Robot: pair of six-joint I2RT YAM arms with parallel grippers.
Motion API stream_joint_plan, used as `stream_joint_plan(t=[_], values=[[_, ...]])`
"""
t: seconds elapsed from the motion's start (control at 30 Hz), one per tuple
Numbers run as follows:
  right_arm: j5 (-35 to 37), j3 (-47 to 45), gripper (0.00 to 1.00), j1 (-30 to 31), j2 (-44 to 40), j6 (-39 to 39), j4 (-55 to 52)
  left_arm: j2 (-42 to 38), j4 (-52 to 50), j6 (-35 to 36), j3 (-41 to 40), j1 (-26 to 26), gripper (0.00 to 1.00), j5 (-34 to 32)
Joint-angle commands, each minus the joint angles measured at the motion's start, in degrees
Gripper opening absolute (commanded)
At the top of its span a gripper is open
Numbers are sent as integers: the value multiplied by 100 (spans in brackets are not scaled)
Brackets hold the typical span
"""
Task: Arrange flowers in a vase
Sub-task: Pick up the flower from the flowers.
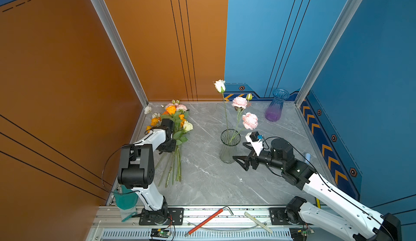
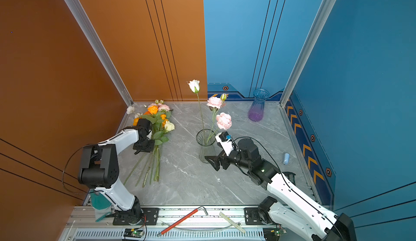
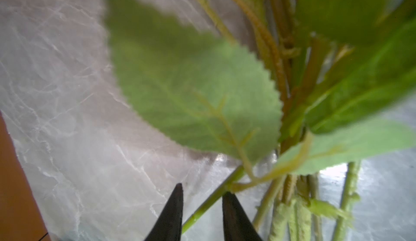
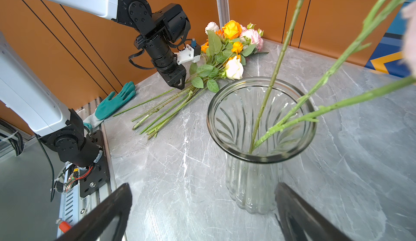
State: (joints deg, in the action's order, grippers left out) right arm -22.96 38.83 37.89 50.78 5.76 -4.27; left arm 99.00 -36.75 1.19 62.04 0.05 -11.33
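Flowers (image 1: 177,127) lie in a loose bunch at the far left of the surface (image 1: 202,183), blooms toward the far wall and bare stems fanning toward the near edge. A few others stand in the clear glass vase (image 4: 252,190) near the middle, among them a white rose (image 1: 220,85) and a pink bloom (image 1: 249,120).

My left hand (image 3: 203,189) is down on the bunch just below the leaves. Its jaws are a narrow gap apart, with one green stem (image 3: 204,206) running between them. I see room beside that stem, so I judge it straddled, not pinched. My right hand (image 4: 202,185) is released, its jaws spread wide and empty, just beside the vase on its near right side.

These stems look thin and light, and probably springy rather than limp. The blooms look soft and top-heavy, and the leaves flimsy. I would grip bare stem below the lowest leaf, never petals or foliage. A light squeeze should do, since a smooth stem may twist or slide in the jaws.

The stems cross one another, so lifting one could drag its neighbours along. The glass vase looks fragile and already carries leaning stems, so I would steady it before another stem goes in.
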Motion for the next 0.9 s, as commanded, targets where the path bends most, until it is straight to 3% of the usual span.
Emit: stream_joint_plan(t=[0.0, 0.2, 0.33, 0.7, 0.87], values=[[-50, 66, 100, 17, -51, -119, 50, 134, 19, 95, 24, 71, 30, 187], [-42, 63, 100, 18, -51, -124, 49, -72, 19, 160, -13, 82, 11, 405], [-24, 58, 100, 17, -42, -135, 49, -647, 79, 352, -171, -10, 1, 429], [123, -22, 100, 8, -122, -111, 166, -2226, 20, 395, -61, -177, 0, -79], [422, -199, 100, -36, -383, -38, 332, -3036, 55, -4, 363, -811, 0, -190]])
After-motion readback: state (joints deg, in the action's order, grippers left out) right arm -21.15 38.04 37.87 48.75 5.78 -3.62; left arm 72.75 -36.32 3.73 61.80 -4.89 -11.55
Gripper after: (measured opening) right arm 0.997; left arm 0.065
